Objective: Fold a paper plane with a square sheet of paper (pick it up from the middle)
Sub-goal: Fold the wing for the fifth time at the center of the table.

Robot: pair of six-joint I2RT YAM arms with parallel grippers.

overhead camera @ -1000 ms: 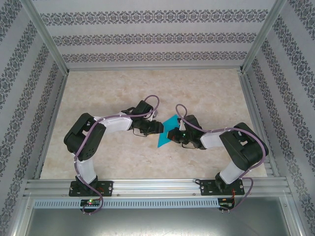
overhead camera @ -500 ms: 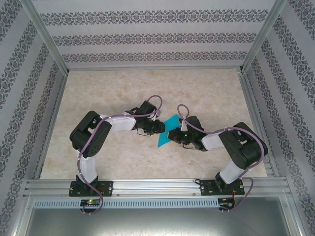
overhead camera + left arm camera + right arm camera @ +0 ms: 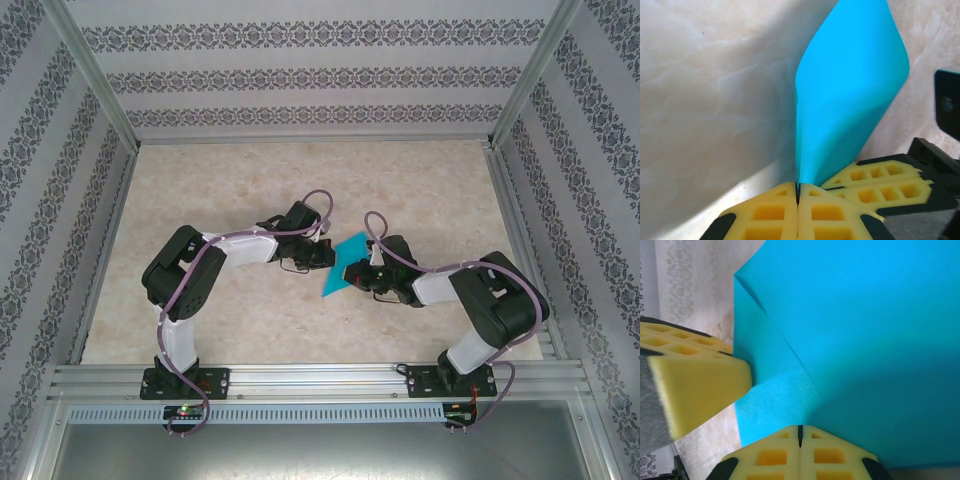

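Pads of my left gripper press together on the square sheet of paper; my right gripper pinches its edge likewise. It bows between them over the worktop. I judge it light, limp and easily creased, so edge grips must stay gentle.

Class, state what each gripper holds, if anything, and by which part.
Both hold the square sheet of paper. The left gripper pinches it at its edge. The right gripper pinches the edge close by, where a crease ends.

Teal-blue paper sheet: folded, one sharp diagonal crease showing, bowed rather than flat. Sits near the middle of the table.
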